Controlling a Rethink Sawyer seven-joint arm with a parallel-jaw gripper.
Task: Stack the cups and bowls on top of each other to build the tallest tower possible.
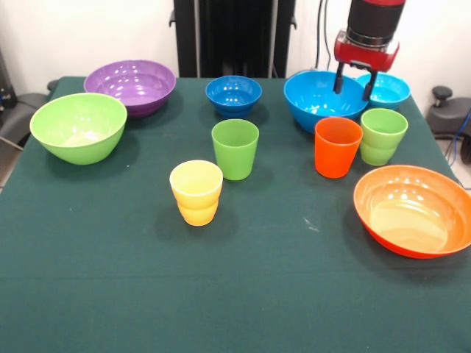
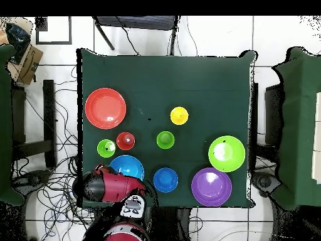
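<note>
No tower stands; all bowls and cups sit apart on the green table [image 1: 243, 294]. At the back are the purple bowl [image 1: 131, 84], the small dark blue bowl [image 1: 233, 94], the large blue bowl [image 1: 313, 99] and the small turquoise bowl [image 1: 388, 90]. The lime green bowl [image 1: 79, 125] is at the left and the orange bowl [image 1: 412, 209] at the right. The yellow cup [image 1: 196, 191], green cup [image 1: 235, 148], orange cup [image 1: 338, 145] and light green cup [image 1: 383, 135] stand upright mid-table. My gripper [image 1: 354, 82] hangs open and empty over the blue bowl's right rim, beside the turquoise bowl.
In the overhead view my red arm [image 2: 108, 184] covers the turquoise bowl, next to the blue bowl [image 2: 127, 168]. The orange bowl [image 2: 105, 108] lies toward the far side there. Chairs and cables surround the table.
</note>
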